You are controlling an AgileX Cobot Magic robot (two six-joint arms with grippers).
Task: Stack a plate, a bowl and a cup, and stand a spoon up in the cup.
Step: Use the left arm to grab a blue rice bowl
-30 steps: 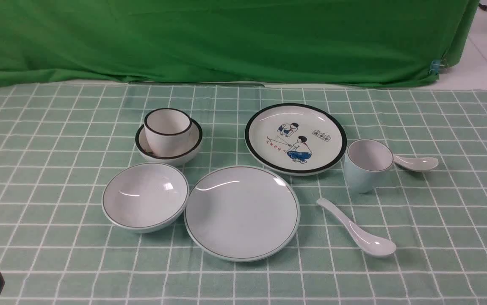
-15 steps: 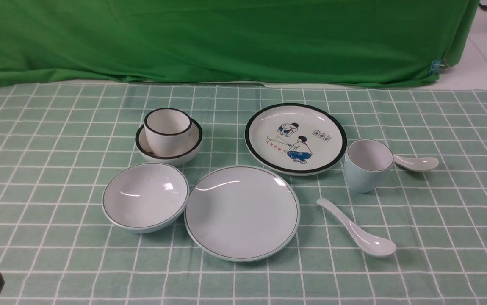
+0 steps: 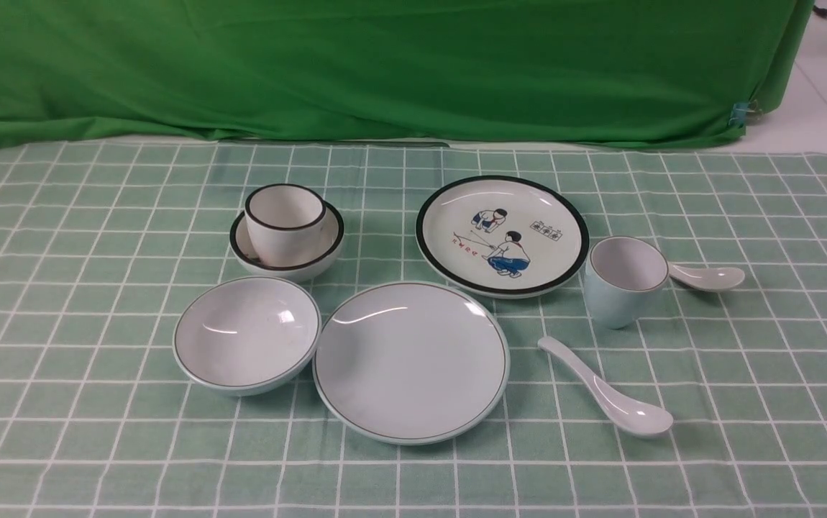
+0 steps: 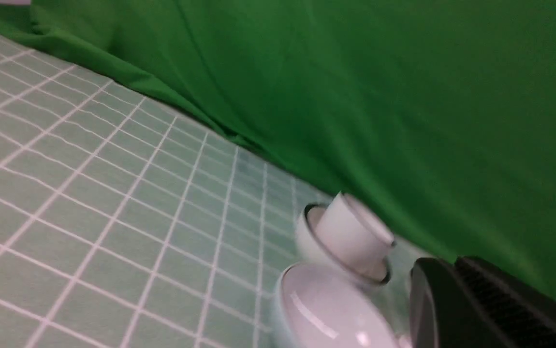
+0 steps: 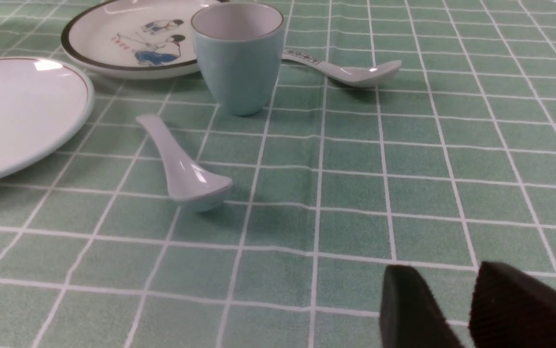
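Plate (image 3: 410, 362), bowl (image 3: 247, 334), cup (image 3: 618, 284) and spoon (image 3: 604, 392) are all sitting apart on a green checked tablecloth (image 3: 744, 432), so no stacking is under way yet. The left gripper (image 4: 445, 275) is hanging well above the cloth with its fingers pressed together and nothing between them. The pale blue-grey bowl is lying close ahead of those fingers. Beyond it a black-rimmed white cup (image 3: 284, 219) is standing inside a cream bowl with a black rim (image 3: 255, 252). The right gripper (image 5: 445, 278) is hovering near the cloth with its fingers spread and empty, bare cloth showing in the gap. Ahead of these fingers the plain white spoon is resting hollow side up, its handle pointing away from them. The pale blue-grey cup is standing upright farther ahead. Past the cup a second spoon with a printed mark on its handle (image 3: 708, 277) is lying beside a plate with cartoon children (image 3: 502, 236). The plain plate is lying between the two pairs of fingers, just beside the bowl. This layout is probably giving each arm its own share: the bowl nearer the left fingers, the cup and spoon nearer the right, and the plate in the middle as the base. The black-rimmed pieces are likely serving as lookalikes to avoid. A green backdrop (image 3: 385, 72) is hanging beyond everything.
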